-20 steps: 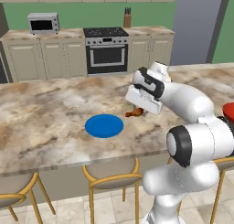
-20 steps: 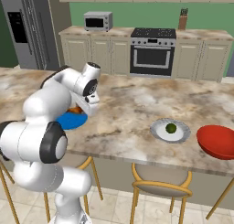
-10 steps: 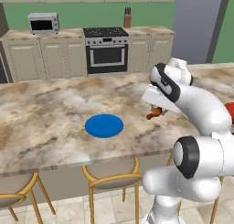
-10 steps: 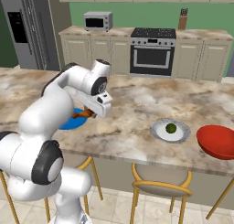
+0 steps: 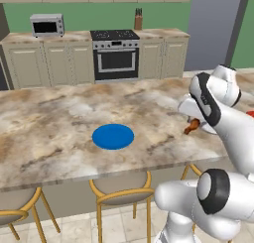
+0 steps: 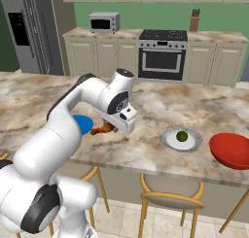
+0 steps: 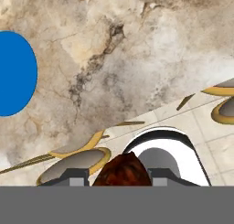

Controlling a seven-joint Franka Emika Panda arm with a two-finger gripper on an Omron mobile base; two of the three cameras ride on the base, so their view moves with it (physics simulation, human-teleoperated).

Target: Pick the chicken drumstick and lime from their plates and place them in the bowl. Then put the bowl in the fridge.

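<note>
**Inspector A:** Right base view: the small brown-orange chicken drumstick [image 6: 103,130] is clamped in the white arm's two-finger gripper [image 6: 113,127], carried above the marbled stone island counter [image 6: 146,106] just inside its near edge. Can the hand view confirm the grasp?

**Inspector B:** Confirmed. The drumstick [image 7: 123,170] sits wedged between the two dark fingertips [image 7: 75,176].

**Inspector A:** Surroundings?

**Inspector B:** The flat round bright-blue plate [image 5: 113,136] lies bare near the counter's near edge, beside the gripper. The small round dark-green lime [image 6: 182,136] rests on a pale round plate [image 6: 182,139] further along that edge. The glossy bright-red bowl [image 6: 232,150] stands at the right end, empty as far as can be seen.

**Inspector A:** Progress?

**Inspector B:** Early, in my judgement. The drumstick is lifted but not deposited; the lime is untouched; the bowl is not yet in the tall grey fridge [image 6: 26,30], whose doors are shut.
</note>
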